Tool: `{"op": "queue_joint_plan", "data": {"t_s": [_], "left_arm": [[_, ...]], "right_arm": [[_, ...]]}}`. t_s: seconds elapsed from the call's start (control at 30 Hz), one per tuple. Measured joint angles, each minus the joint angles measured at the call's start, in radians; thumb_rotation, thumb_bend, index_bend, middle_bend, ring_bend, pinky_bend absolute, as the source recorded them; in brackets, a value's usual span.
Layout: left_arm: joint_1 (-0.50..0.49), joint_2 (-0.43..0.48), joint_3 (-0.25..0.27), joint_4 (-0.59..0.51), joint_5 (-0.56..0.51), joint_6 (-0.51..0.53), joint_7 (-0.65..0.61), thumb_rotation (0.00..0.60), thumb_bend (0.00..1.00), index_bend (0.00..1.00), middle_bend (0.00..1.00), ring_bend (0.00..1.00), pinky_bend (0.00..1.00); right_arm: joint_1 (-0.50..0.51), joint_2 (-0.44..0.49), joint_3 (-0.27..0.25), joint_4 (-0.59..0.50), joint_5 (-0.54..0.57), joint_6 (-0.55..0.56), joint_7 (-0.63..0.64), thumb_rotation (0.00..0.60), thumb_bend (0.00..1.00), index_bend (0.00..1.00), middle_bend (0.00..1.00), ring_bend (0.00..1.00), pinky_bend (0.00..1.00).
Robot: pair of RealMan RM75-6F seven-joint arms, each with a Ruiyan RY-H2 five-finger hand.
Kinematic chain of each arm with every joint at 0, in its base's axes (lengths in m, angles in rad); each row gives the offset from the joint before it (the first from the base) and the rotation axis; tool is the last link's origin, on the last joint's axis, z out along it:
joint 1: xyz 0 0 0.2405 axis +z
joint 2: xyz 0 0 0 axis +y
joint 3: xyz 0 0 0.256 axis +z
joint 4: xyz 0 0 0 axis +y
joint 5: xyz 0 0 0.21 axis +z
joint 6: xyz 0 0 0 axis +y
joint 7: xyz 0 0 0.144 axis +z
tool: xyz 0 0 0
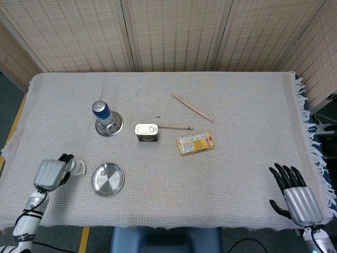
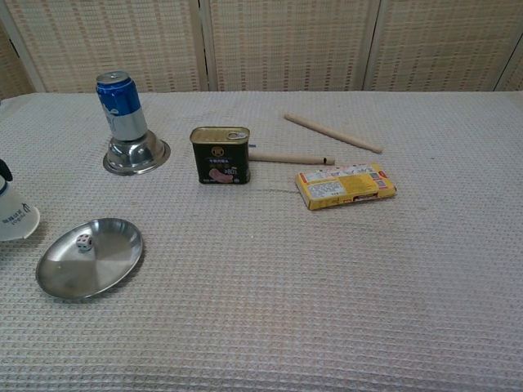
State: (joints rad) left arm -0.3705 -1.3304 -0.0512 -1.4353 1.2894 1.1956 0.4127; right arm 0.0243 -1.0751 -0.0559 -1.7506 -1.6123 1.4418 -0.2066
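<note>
My left hand (image 1: 50, 174) grips a small white cup (image 1: 78, 167) just left of a round steel plate (image 1: 115, 183). In the chest view part of the cup shows at the left edge, and the plate (image 2: 102, 261) holds a small white die (image 2: 82, 241). The die also shows in the head view (image 1: 103, 171). My right hand (image 1: 296, 194) rests open at the table's near right corner, fingers apart, holding nothing.
A blue can (image 1: 102, 112) stands on an upturned steel bowl (image 1: 114, 127). A dark food tin (image 1: 146, 132), two wooden sticks (image 1: 192, 107) (image 1: 175, 127) and a yellow box (image 1: 195, 143) lie mid-table. Woven screens stand behind.
</note>
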Motion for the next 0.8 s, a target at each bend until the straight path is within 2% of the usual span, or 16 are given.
{"op": "queue_joint_plan", "data": {"t_s": [0.07,0.23,0.27,0.33,0.4,0.47,0.73,0.77,0.8], "left_arm": [[0.0,-0.001,-0.001,0.004,-0.008,-0.012,-0.008,0.6,0.53,0.34,0.51,0.89,1.0],[-0.001,0.019,0.007,-0.02,-0.012,-0.048,-0.047,0.6,0.46,0.12,0.37,0.89,1.0],[-0.002,0.023,0.009,-0.027,-0.011,-0.051,-0.051,0.6,0.44,0.06,0.31,0.89,1.0],[-0.002,0.032,0.014,-0.042,-0.007,-0.056,-0.058,0.6,0.43,0.01,0.18,0.89,1.0],[0.001,0.039,0.017,-0.052,-0.003,-0.052,-0.057,0.6,0.4,0.0,0.08,0.89,1.0],[0.003,0.042,0.018,-0.059,0.001,-0.047,-0.059,0.6,0.39,0.0,0.03,0.89,1.0],[0.021,0.058,0.033,-0.085,0.026,-0.021,-0.069,0.6,0.39,0.0,0.0,0.86,1.0],[0.024,0.06,0.034,-0.089,0.03,-0.015,-0.074,0.6,0.39,0.0,0.0,0.82,0.99],[0.03,0.064,0.036,-0.094,0.039,-0.001,-0.082,0.6,0.39,0.0,0.0,0.7,0.93]], "right_arm": [[0.0,-0.001,0.001,0.0,0.002,0.001,0.0,0.556,0.17,0.0,0.0,0.0,0.0],[0.0,-0.002,0.001,0.001,0.003,-0.001,-0.002,0.556,0.17,0.0,0.0,0.0,0.0],[0.0,-0.002,0.001,0.001,0.003,-0.001,-0.003,0.556,0.17,0.0,0.0,0.0,0.0],[0.0,-0.001,0.001,0.001,0.004,-0.001,-0.003,0.556,0.17,0.0,0.0,0.0,0.0],[0.0,-0.001,0.002,0.0,0.003,0.0,-0.002,0.556,0.17,0.0,0.0,0.0,0.0],[-0.001,0.0,0.002,0.0,0.001,0.002,-0.001,0.556,0.17,0.0,0.0,0.0,0.0],[-0.003,0.001,0.0,-0.001,-0.004,0.008,0.0,0.557,0.17,0.0,0.0,0.0,0.0],[-0.004,0.001,0.0,-0.001,-0.006,0.011,0.0,0.557,0.17,0.0,0.0,0.0,0.0],[-0.005,0.002,-0.001,-0.002,-0.007,0.013,0.001,0.557,0.17,0.0,0.0,0.0,0.0]]}}
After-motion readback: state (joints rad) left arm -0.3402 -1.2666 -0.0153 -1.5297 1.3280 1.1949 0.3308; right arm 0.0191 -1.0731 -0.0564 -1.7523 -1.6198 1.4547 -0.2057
